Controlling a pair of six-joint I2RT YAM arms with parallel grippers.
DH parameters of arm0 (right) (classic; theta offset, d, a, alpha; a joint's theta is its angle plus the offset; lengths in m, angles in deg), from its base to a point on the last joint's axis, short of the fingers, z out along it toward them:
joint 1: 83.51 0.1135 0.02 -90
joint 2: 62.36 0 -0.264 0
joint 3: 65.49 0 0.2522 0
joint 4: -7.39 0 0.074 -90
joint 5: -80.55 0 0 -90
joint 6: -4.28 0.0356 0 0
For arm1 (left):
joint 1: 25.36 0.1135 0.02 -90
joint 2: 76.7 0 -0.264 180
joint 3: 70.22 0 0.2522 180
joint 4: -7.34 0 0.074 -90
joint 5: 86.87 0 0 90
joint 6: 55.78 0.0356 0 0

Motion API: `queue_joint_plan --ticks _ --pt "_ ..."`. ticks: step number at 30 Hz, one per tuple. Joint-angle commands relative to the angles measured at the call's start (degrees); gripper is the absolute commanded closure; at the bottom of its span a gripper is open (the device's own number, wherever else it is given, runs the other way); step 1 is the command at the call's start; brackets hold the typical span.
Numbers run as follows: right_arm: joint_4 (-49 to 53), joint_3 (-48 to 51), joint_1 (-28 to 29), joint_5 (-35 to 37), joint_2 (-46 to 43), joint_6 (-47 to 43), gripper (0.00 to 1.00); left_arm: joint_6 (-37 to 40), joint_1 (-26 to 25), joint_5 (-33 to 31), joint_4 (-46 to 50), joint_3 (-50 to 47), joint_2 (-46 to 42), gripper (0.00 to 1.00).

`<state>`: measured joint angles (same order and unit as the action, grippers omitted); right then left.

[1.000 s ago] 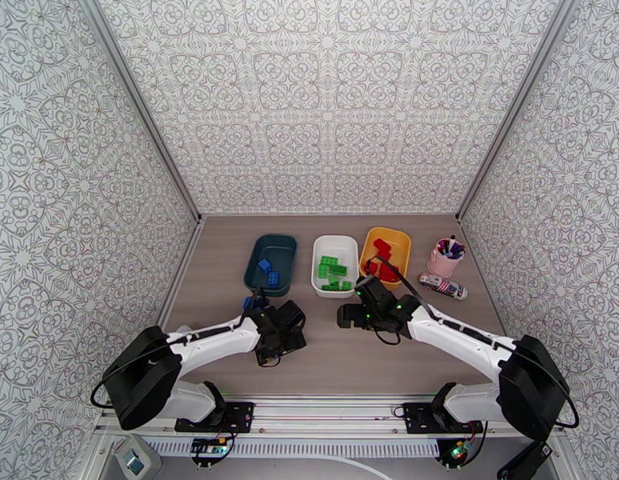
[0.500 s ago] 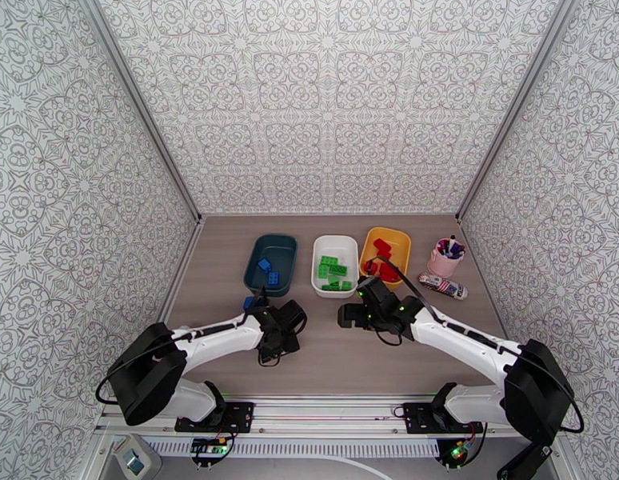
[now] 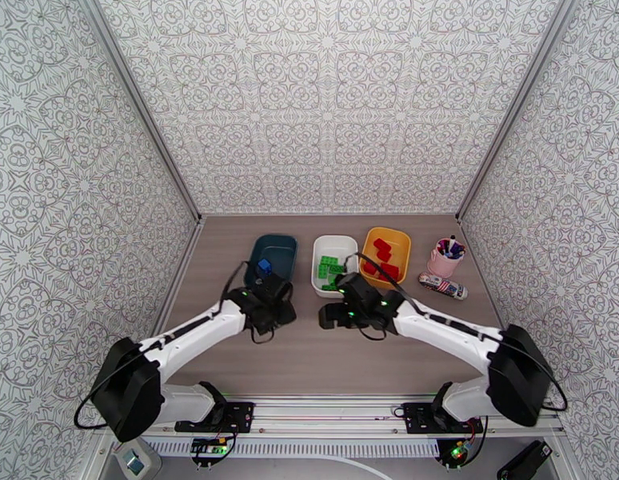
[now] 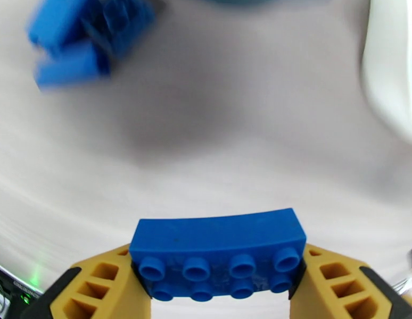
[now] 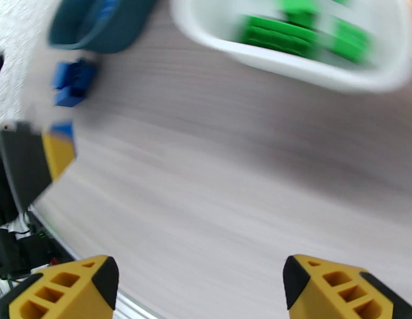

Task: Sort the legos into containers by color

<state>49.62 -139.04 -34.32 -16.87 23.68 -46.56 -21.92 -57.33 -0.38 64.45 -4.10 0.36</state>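
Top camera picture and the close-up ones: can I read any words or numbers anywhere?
No text here can be read.
On the small tube lying beside the pink cup: a coloured print, too small to read.
On the blue lego held in the left gripper: the studs look plain, no letters legible.

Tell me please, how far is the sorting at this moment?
Mostly done, it seems. Green bricks lie in the white tub, red bricks in the yellow tub, and a blue brick in the teal tub. In hand: the left jaws grip a long blue brick; the right jaws are open and empty. Left: loose blue bricks on the table near the teal tub.
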Motion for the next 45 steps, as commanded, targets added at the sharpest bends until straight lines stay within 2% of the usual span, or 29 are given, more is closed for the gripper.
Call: queue_joint_plan --ticks 1,5,9,12,14,16,19,25,32,40,45 --pt "-2.34 -6.76 1.63 -4.41 5.19 -1.28 0.16 6.81 5.71 2.29 0.01 4.03 0.00 0.45" --pt "-1.01 -13.09 2.25 -5.60 10.20 -1.36 0.19 11.75 12.40 3.88 -0.16 10.66 3.80 0.44" --pt "0.47 -14.70 2.26 -3.42 10.09 -1.41 0.19 16.12 16.28 4.77 1.00 19.38 9.69 0.42" --pt "1.57 -13.57 2.31 -1.29 8.70 -1.32 0.18 18.00 18.28 5.86 1.97 25.16 13.81 0.31" --pt "1.97 -12.21 2.27 -0.43 7.85 -1.02 0.18 18.64 18.60 5.74 2.68 27.84 15.36 0.16" --pt "2.11 -10.68 2.24 0.08 6.94 -0.60 0.18 18.87 18.47 4.73 3.03 28.46 14.96 0.06" --pt "1.48 -8.09 2.29 0.55 5.51 0.38 0.17 18.71 18.36 3.43 2.39 25.79 12.33 0.03" --pt "1.48 -6.30 2.31 0.74 4.49 0.41 0.17 17.14 18.38 1.65 0.79 13.74 3.66 0.04" --pt "1.46 -7.18 2.24 -0.25 5.88 0.04 0.18 14.11 18.60 1.40 -1.39 0.03 -3.84 0.19" --pt "0.79 -6.62 2.30 -0.59 5.92 0.91 0.18 13.29 19.18 1.15 -5.06 -7.21 -3.07 0.28" --pt "1.00 -6.22 2.23 -0.14 5.28 1.18 0.18 14.44 20.95 1.72 -6.95 -7.58 -0.42 0.29"
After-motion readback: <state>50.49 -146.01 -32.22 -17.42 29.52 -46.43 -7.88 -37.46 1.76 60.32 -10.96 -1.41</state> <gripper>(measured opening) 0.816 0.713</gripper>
